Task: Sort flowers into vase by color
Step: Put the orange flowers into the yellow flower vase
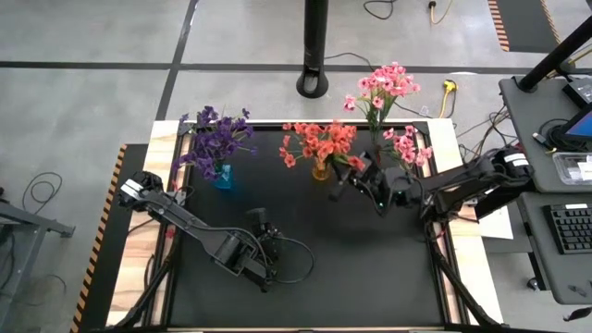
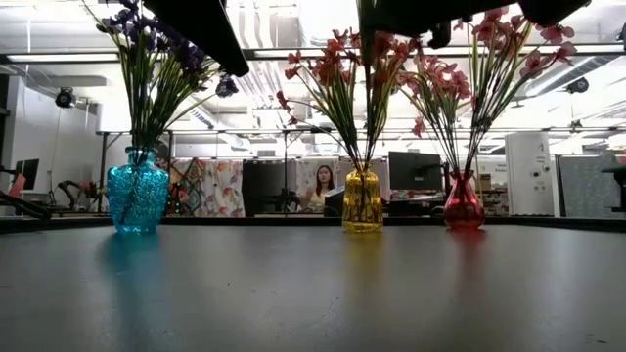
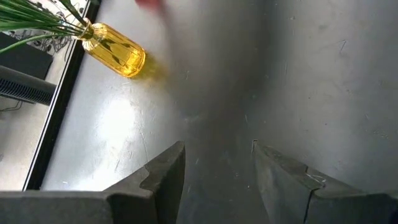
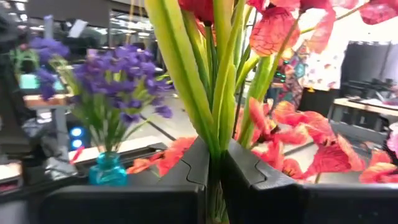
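- Right gripper: jaws clamped on orange-red flower stem, stem axis upright, just right of yellow vase.
- Vase w/ matching orange-red bunch lies left of jaws; right arm nearer.
- Left gripper: jaws apart, empty, over desk well in front of the yellow vase.

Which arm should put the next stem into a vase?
The right. Its gripper is shut on a flower stem, beside the yellow vase and near the red vase. The left gripper is open, empty, over bare mat at the table's near side.
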